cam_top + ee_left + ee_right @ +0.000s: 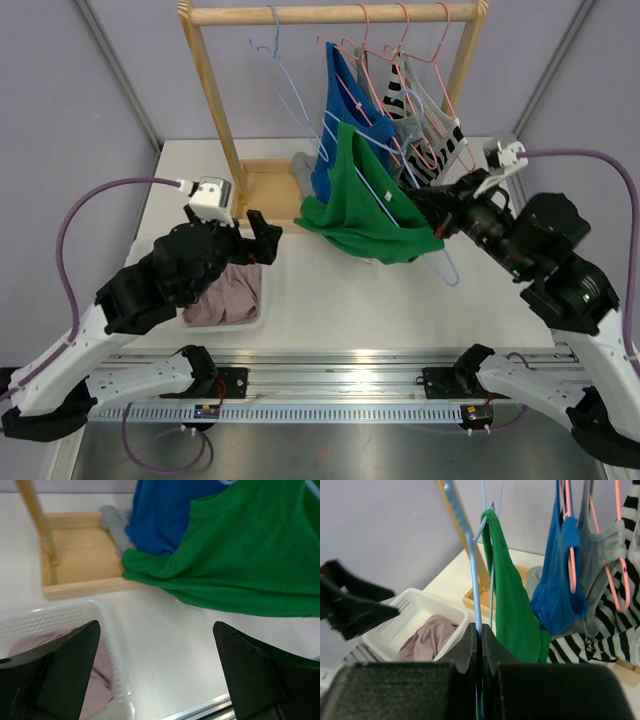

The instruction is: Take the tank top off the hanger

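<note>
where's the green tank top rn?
Top view, centre-right: the green tank top hangs on a blue hanger pinched in the right gripper, in front of the rack's wooden base.

- Bare table (340,300), centre frame: a wide open lane.
- Green top (360,215) on its hanger (476,580) hangs in the air above it, blocking the way to the rack base (262,190).
- Basket (262,298) crowds the lower left.
- Upper right: hung clothes (405,115) packed tight.
- Upper left, under the rail: one spare hanger (288,75), room around it.

A white basket (55,616) holds a mauve cloth (228,295) near the wooden rack (213,100).
</note>
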Controlling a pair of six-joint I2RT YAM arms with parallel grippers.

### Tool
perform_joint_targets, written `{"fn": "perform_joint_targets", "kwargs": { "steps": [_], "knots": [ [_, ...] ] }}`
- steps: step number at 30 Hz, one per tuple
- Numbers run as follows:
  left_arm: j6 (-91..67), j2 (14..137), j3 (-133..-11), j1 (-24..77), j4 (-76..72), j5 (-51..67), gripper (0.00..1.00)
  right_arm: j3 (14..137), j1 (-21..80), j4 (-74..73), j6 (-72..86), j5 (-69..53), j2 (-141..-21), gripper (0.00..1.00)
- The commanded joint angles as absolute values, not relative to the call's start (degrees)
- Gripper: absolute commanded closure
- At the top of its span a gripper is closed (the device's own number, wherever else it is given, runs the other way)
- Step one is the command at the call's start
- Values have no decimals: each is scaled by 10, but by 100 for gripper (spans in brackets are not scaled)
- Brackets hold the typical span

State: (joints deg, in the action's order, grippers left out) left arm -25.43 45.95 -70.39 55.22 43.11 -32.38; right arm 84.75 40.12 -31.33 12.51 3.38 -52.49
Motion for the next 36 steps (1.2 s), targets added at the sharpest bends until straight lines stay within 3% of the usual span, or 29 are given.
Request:
{"fn": "perform_joint_targets", "kwargs": {
  "steps": [1, 13, 19, 22, 24, 26, 29, 34, 36],
  "knots": [
    [-226, 497, -739, 595, 301, -269, 1, 802, 400, -312, 153, -23, -461, 100],
    [-123, 635, -785, 716, 114, -337, 2, 768, 401, -364, 258, -136, -321, 100],
    [-98, 652, -775, 739, 62, -344, 10, 767, 400, -387, 273, -148, -319, 100],
    [-90, 663, -774, 740, 66, -369, 31, 770, 401, -390, 275, -156, -317, 100],
    [-89, 666, -775, 740, 74, -396, 59, 774, 400, -392, 272, -149, -317, 100],
    [-87, 667, -773, 740, 80, -411, 79, 778, 401, -400, 265, -134, -317, 100],
    [-84, 663, -765, 740, 80, -428, 100, 783, 401, -405, 258, -127, -320, 100],
    [-94, 651, -760, 740, 101, -499, 100, 778, 400, -425, 230, -122, -319, 100],
    [-111, 640, -754, 740, 122, -580, 100, 771, 401, -453, 199, -138, -316, 100]
  ]
}}
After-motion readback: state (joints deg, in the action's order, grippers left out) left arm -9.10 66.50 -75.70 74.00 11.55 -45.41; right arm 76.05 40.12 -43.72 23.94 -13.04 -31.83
